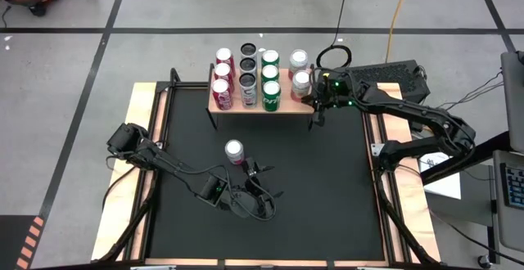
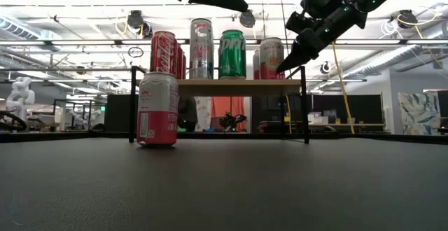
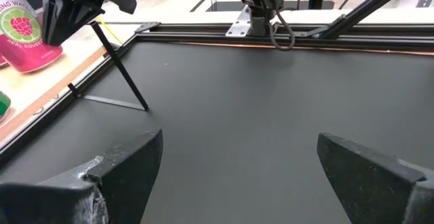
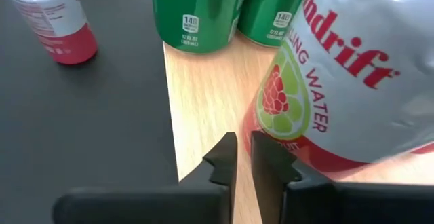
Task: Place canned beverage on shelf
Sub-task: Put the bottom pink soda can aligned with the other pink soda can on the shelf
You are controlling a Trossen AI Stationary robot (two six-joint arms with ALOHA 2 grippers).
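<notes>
Right wrist view shows the right gripper [image 4: 243, 157] closed on nothing beside the shelved sparkling water can [image 4: 352, 81], seemingly released; left gripper [image 3: 237, 170] waits open.

- The surface [image 1: 327, 196] is a black mat framed by pale wooden side strips [image 1: 129, 164], with grey floor around it.
- The shelf [image 1: 286, 106], a light-wood board on thin black legs, stands on the mat at the far edge.
- On the shelf stand rows of cans: red cans [image 1: 221, 78] at one end, dark-topped cans [image 1: 248, 78] next, then green cans [image 1: 270, 78], and pink-and-white cans [image 1: 300, 75] at the right end; the count looks like eleven, though the overhead view packs them tight.
- One pink-and-white can [image 1: 235, 151] stands upright alone on the mat, well in front of the shelf.
</notes>
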